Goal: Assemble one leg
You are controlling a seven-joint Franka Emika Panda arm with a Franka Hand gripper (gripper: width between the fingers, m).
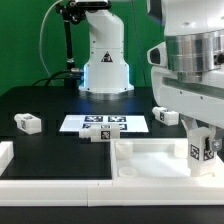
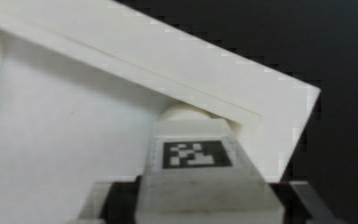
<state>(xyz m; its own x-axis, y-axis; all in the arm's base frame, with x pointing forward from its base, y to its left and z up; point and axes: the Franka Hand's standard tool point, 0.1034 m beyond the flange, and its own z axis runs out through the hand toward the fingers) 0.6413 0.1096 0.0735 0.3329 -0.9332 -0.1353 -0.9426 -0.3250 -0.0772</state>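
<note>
Leg (image 1: 198, 152) and gripper (image 1: 202, 134) are sitting over the corner of the white square top (image 1: 150, 160) on the exterior view's right, and you are holding that leg upright with the fingers (image 2: 114, 203) clamped on its two sides, its tagged face looking up at the wrist camera. In the wrist view the far end of the leg (image 2: 197, 150) is lying just inside the raised rim where the two edges of the white square top (image 2: 87, 110) are meeting; whether it is touching the surface I cannot tell, and the mounting point is hidden under it. You are most likely seating the leg in that corner, so you should be keeping it plumb, lowering slowly, and watching that it is not riding up on the rim. If it is binding, you should be easing sideways rather than pressing harder, since the light top is liable to skid on the black table (image 1: 50, 100). Three loose legs (image 1: 27, 122) are waiting well apart from your work, near the marker board (image 1: 80, 124).
</note>
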